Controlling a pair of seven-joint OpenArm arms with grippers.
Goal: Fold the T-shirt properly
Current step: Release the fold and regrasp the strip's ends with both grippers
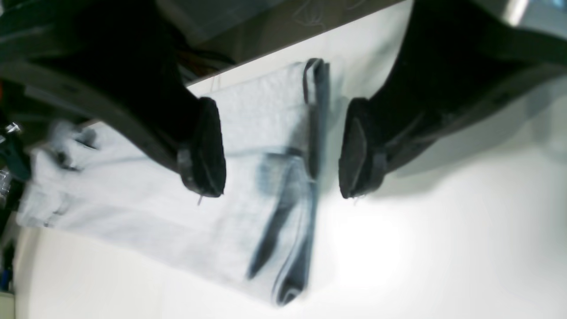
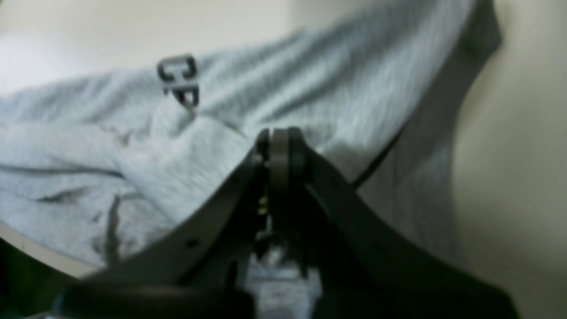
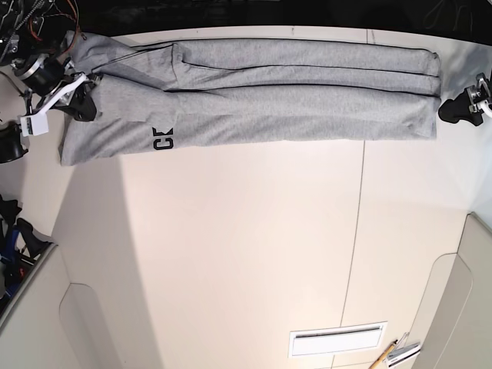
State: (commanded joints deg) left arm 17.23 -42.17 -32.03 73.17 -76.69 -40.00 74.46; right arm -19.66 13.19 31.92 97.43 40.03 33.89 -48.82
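The heather-grey T-shirt (image 3: 292,92) lies as a long folded strip along the far edge of the table, with black lettering (image 3: 162,140) showing near its left end. My right gripper (image 3: 83,104) is at that left end, shut on a bunch of the shirt's fabric (image 2: 279,146). The lettering (image 2: 179,79) shows just beyond it in the right wrist view. My left gripper (image 3: 461,108) is just off the shirt's right end. It hangs open and empty above the folded end of the shirt (image 1: 133,186), with one finger (image 1: 208,146) over the cloth and the other (image 1: 359,150) over bare table.
The white table (image 3: 231,254) has a far edge (image 1: 266,53) close behind the shirt. Cables and gear (image 3: 31,46) crowd the far left corner. A slotted vent (image 3: 338,338) and a pencil-like tool (image 3: 392,354) lie near the front right.
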